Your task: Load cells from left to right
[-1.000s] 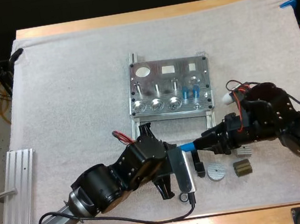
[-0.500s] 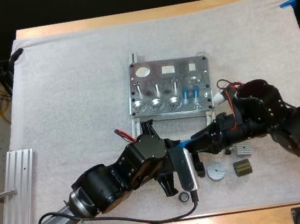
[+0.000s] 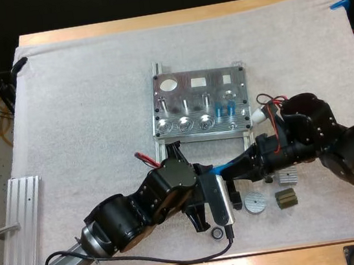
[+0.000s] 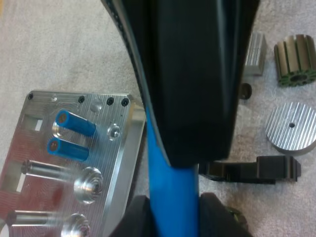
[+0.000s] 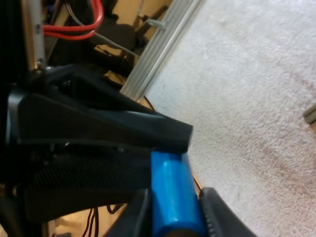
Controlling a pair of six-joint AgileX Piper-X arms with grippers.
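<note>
The wooden tabletop (image 3: pixel 168 18) carries a white mat (image 3: pixel 83 112), and a metal fixture (image 3: pixel 185 92) sits at the mat's middle. Just short of the fixture's near edge the two arms meet nose to nose. The left gripper (image 4: pixel 174 213) and the right gripper (image 5: pixel 170 215) share one blue cell (image 3: pixel 219 168). Each wrist view shows that arm's own jaws clenched on the cell from both sides, so it hangs above the mat held by both: a handover, by my reading.

To do it well, one pair of jaws should release only once the other's hold is sure. The freed arm should then back off straight along the cell's axis, so nothing twists. A grip near one end would leave the other end free to enter its socket.

Two loaded cells (image 3: pixel 224 108) stand at the fixture's right part beside bare metal posts (image 3: pixel 185 104), and the carry must clear both. A finned disc (image 3: pixel 255 203), a dark ribbed part (image 3: pixel 286 198) and a small black part (image 3: pixel 235 199) lie near the right gripper, so a dropped cell could roll among them.
</note>
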